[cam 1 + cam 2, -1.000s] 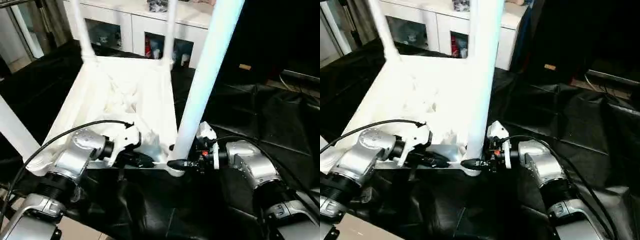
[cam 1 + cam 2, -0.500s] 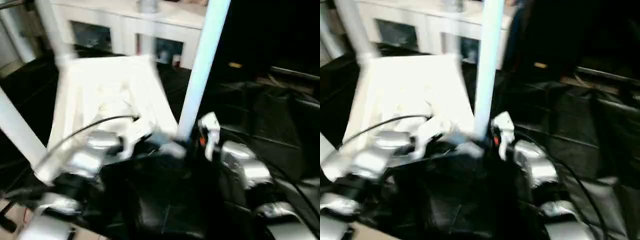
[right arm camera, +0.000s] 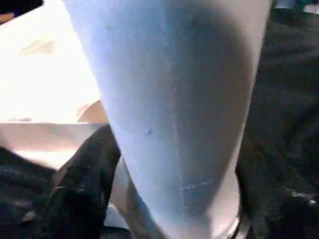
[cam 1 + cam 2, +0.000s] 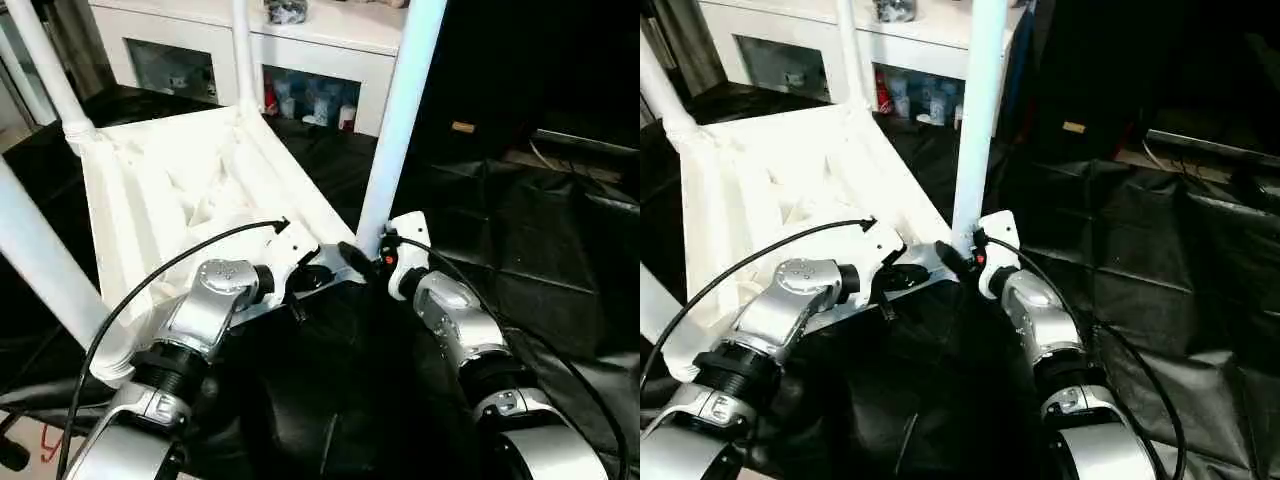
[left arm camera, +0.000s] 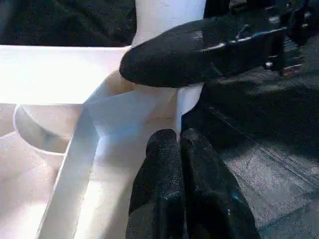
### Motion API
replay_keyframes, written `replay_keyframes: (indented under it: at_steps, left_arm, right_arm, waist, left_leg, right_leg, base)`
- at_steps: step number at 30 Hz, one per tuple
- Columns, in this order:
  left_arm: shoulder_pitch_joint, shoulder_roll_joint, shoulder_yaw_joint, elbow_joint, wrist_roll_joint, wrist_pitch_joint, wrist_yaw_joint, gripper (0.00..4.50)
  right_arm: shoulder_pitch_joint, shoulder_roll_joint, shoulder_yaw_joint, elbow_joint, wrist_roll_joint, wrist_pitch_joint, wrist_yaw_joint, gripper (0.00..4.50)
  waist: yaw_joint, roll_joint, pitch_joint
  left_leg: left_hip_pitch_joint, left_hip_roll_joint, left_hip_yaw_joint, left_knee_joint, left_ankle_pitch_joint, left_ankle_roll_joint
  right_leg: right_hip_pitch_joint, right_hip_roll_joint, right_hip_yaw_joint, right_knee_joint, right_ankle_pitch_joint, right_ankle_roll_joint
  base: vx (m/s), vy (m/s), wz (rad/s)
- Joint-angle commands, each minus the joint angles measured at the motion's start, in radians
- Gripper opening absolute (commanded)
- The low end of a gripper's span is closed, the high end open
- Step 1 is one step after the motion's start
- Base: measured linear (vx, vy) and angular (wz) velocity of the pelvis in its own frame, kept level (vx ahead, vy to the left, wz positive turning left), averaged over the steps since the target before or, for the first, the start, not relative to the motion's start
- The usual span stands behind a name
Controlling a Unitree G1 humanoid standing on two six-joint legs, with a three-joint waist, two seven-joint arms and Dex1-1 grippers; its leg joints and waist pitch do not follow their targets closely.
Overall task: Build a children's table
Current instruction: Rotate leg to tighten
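**Standing upside down: children's table on black sheet, both tools at its near corner**

Children's table [image 4: 190,190] inverted, ribbed underside up, resting on black sheet [image 4: 520,230] that covers the floor area. Sits left of centre in the head views, roughly 10 o'clock from frame middle. Four legs upright in corner sockets: near-right leg [image 4: 397,120] rises past the top edge at about 12 o'clock; near-left leg [image 4: 45,270] at 9 o'clock; two far legs [image 4: 45,65] at 11 o'clock.

Left tool [image 5: 180,144]: the two black fingers pressed together, the table's thin white rim between them. Tips pinch the white rim at the near-right corner socket [image 5: 149,107], just short of the leg base.

Right tool [image 3: 169,164]: jaws spread wide, straddling the base of the near-right leg. One finger [image 3: 82,184] sits on one side of the tube; the same tool seen from the left wrist shows a finger [image 5: 199,52] laid across the tube just above the socket. Whether the pads actually press the tube or only flank it is hard to say; the far finger is mostly hidden behind the leg.

Background at 12 o'clock: white cabinet [image 4: 300,50] with glass doors, small items inside. Silver forearms enter from 7 and 5 o'clock.
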Motion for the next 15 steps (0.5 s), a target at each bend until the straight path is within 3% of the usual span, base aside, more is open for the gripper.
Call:
replay_keyframes:
  at_steps: [1, 7, 11, 14, 15]
  left_arm:
    - [0.001, 0.008, -0.039, -0.062, -0.042, -0.039, -0.098, 0.0]
    - [0.006, 0.082, -0.044, -0.064, -0.07, -0.069, -0.237, 0.0]
    - [0.016, 0.144, -0.052, -0.07, -0.107, -0.11, -0.376, 0.0]
    - [0.015, 0.153, -0.053, -0.067, -0.108, -0.113, -0.39, 0.0]
    - [0.009, 0.172, -0.055, -0.053, -0.106, -0.127, -0.417, 0.0]
  right_arm:
    - [0.015, 0.003, 0.083, -0.028, 0.013, 0.023, 0.163, 3.78]
    - [0.058, -0.081, 0.133, -0.119, 0.05, 0.046, 0.413, 3.78]
    - [0.067, -0.153, 0.154, -0.164, 0.063, 0.076, 0.563, 3.78]
    - [0.067, -0.166, 0.156, -0.169, 0.066, 0.087, 0.593, 3.78]
    - [0.071, -0.205, 0.171, -0.188, 0.069, 0.124, 0.655, 3.78]
  waist:
    - [0.009, 0.0, -0.064]
    - [0.018, 0.005, -0.065]
    - [0.028, 0.007, -0.063]
    - [0.04, 0.01, -0.065]
    - [0.043, 0.01, -0.064]
  left_leg:
    - [-0.002, 0.026, -0.005, -0.061, -0.169, 0.048]
    - [0.003, 0.027, -0.003, -0.059, -0.145, 0.073]
    - [0.003, 0.03, -0.002, -0.061, -0.164, 0.061]
    - [0.007, 0.033, 0.0, -0.06, -0.162, 0.052]
    - [0.008, 0.033, 0.0, -0.059, -0.164, 0.052]
  right_leg:
    - [0.056, -0.082, 0.05, -0.072, -0.215, -0.198]
    - [0.055, -0.079, 0.05, -0.063, -0.13, -0.231]
    - [0.055, -0.079, 0.049, -0.066, -0.163, -0.227]
    - [0.053, -0.078, 0.05, -0.063, -0.147, -0.232]
    - [0.052, -0.077, 0.049, -0.063, -0.146, -0.233]
  base:
    - [0.0, 0.0, 0.0]
    - [0.0, 0.0, 0.0]
    - [0.0, 0.0, 0.0]
    - [0.0, 0.0, 0.0]
    - [0.0, 0.0, 0.0]
